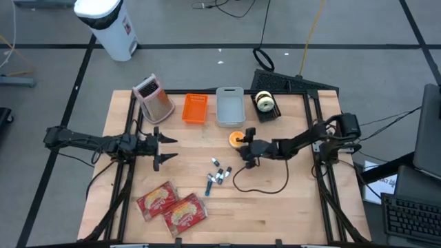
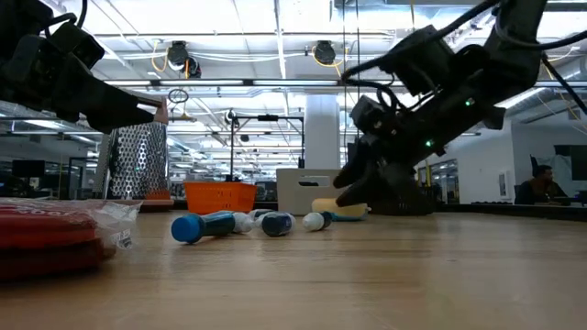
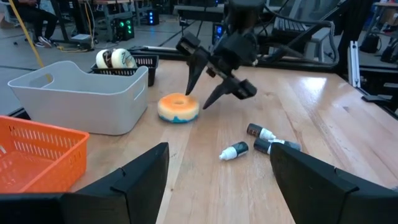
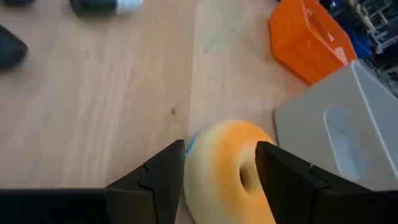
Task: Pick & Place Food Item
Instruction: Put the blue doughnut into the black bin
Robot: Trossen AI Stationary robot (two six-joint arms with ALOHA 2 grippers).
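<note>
On a pale wooden table [image 1: 275, 207] in a large workshop lit by rows of ceiling lights, two dark robot arms face each other. At right, the right gripper [image 1: 242, 147] is lowered over an orange doughnut [image 1: 236, 138], its jaws spread, one finger on each side of the ring; no squeeze on it shows. The doughnut [image 4: 233, 171] lies flat on the wood, just beside a grey bin [image 1: 229, 106] and near an orange basket [image 1: 194, 108]. At left, the left gripper [image 1: 162, 147] hangs above the table well away from the doughnut, jaws released and holding nothing. Several small bottles [image 1: 218, 174] lie scattered between the arms, toward the front edge, and two red snack packets [image 1: 172, 206] rest nearer the front. A metal grater [image 1: 153, 98] stands at the back beside the basket, with a black tray holding white doughnuts [image 1: 264, 102] at the far side of the bin. A black cable [image 1: 265, 186] loops across the wood under the right arm. Beyond the table stands a white bin [image 1: 110, 24] on the grey floor.
</note>
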